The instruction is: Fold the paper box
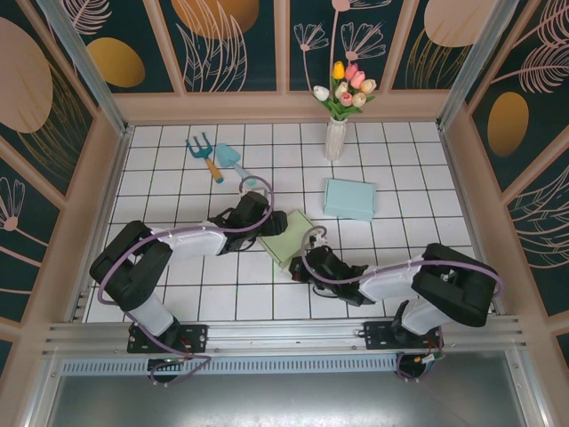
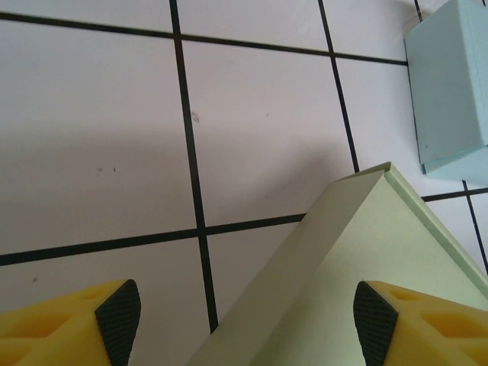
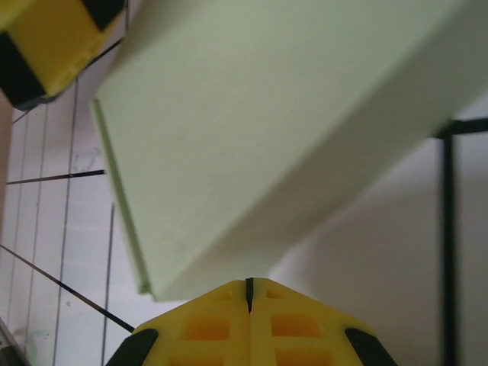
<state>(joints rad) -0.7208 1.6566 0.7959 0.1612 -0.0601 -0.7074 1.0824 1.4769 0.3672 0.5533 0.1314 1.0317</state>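
Left fingers (image 2: 375, 324) stand released astride the green box (image 2: 366, 244) corner; right fingers (image 3: 213, 320) are clenched, empty, beside its wall. It looks largely formed; final tucking likely remains.

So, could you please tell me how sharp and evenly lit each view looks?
Top external: sharp, evenly lit, walls lean outward towards the edges. Left wrist: a soft shadow crosses the white tiles. Right wrist: the green box is close and blurred.
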